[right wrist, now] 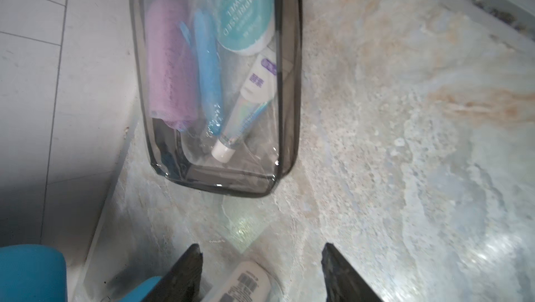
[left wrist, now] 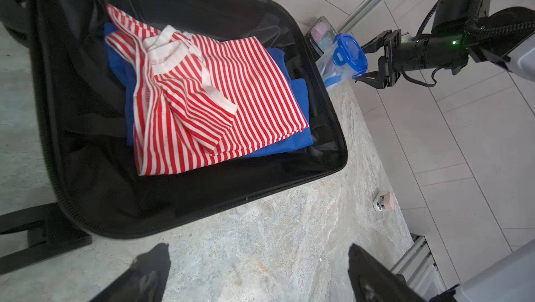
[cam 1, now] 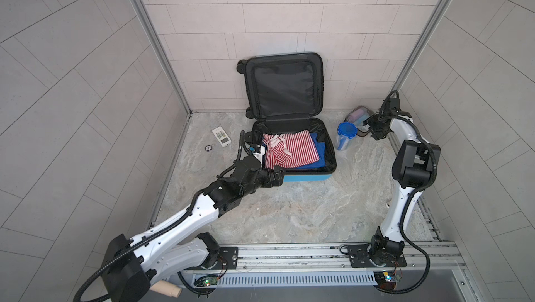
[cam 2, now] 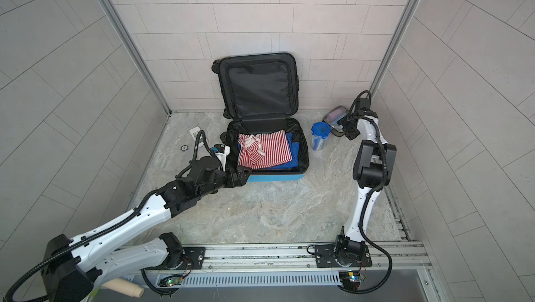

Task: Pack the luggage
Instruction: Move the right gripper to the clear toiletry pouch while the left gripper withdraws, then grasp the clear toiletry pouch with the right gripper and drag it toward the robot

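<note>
Luggage open at the back edge of the surface, clothes in, toiletries not yet packed.

The luggage [cam 1: 307,176] lies open at the middle of the surface's back edge, its lid [cam 1: 282,86] propped upright against the tiled back wall, which keeps the black-lined tray free for loading. A red-striped shirt [cam 1: 289,148] is folded on a blue garment [cam 1: 320,151] inside. The left gripper [left wrist: 257,257] hangs released and empty by the tray's front left corner, probably waiting. Toward the back right corner a blue-lidded container [cam 1: 346,137] and a clear toiletry pouch [right wrist: 214,83] sit outside the tray. The right gripper [right wrist: 260,254] is there with jaws apart, gripping nothing. It may be brushing the container, but the view is too tight to tell. A remote [cam 1: 221,137] lies near the left edge of the marbled surface [cam 1: 289,213], and pale tiled walls close it in.
</note>
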Robot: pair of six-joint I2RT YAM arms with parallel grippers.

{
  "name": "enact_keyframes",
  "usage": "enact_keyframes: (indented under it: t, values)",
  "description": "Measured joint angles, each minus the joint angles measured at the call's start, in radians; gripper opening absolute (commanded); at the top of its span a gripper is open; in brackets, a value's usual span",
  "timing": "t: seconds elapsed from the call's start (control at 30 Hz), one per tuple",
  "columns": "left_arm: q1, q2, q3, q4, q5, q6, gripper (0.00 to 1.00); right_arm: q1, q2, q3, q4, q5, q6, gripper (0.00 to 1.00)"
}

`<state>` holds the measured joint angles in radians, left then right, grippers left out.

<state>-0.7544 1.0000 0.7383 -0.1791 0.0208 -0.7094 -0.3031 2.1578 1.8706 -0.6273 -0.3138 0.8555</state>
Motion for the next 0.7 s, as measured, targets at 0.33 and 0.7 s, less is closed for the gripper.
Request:
enact_keyframes:
  t: [0.33, 0.7]
  values:
    - [0.000, -0.115, -0.004, -0.051, -0.099, -0.021, 1.00, -0.001, 0.142, 0.028, 0.149, -0.020, 0.049, 0.67]
    - [0.000, -0.148, -0.017, -0.084, -0.149, -0.035, 1.00, -0.001, 0.199, 0.026, 0.256, -0.041, 0.100, 0.32]
